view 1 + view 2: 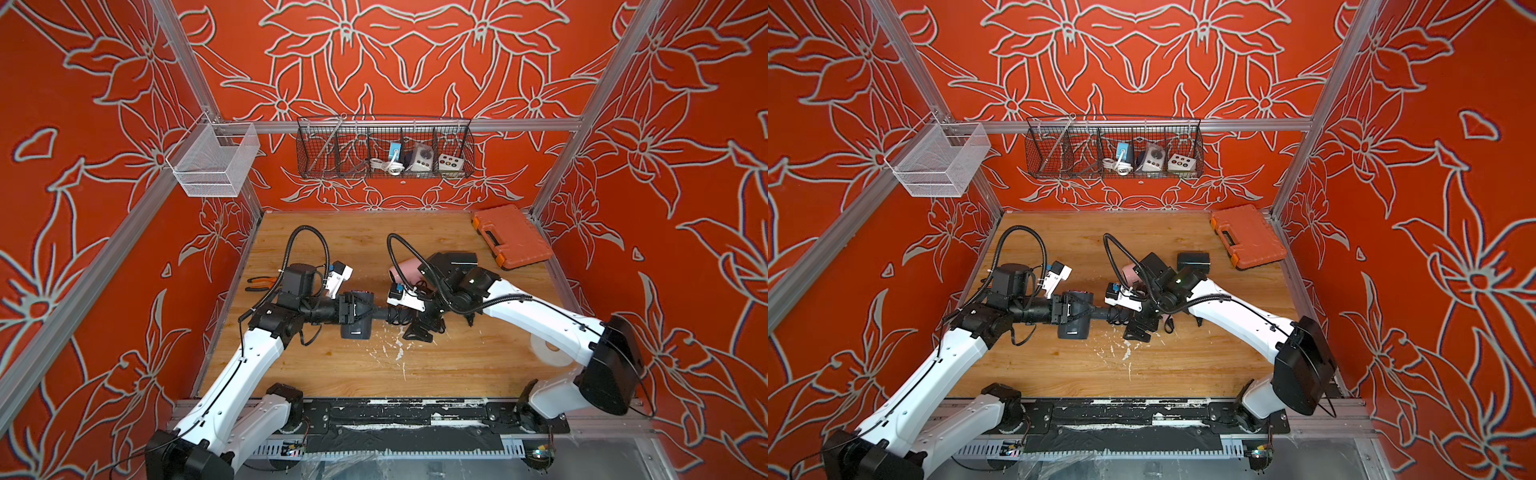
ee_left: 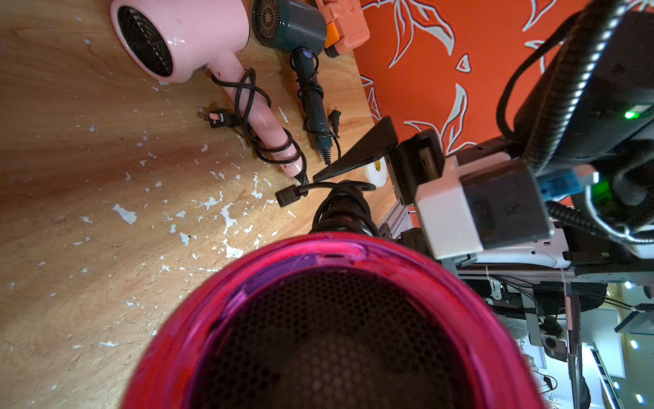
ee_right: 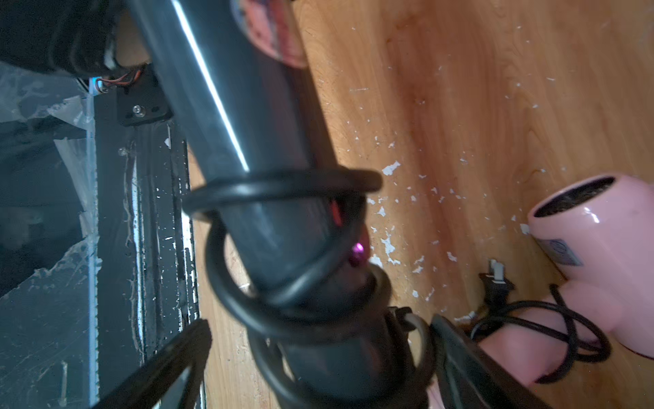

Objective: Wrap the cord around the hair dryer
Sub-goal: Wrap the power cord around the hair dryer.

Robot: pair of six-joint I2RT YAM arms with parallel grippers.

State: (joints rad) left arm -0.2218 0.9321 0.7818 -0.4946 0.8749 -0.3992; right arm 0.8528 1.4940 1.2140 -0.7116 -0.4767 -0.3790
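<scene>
Your left claw [image 1: 360, 309] grips the dark magenta-rimmed hair dryer [image 1: 356, 330] mid-frame; your right claw [image 1: 420, 330] gapes at its coiled black cord [image 3: 283, 187].

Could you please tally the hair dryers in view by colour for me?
Pink hair dryer: 1
Dark teal hair dryer: 1
Black hair dryer with magenta rim: 1
Total: 3
</scene>
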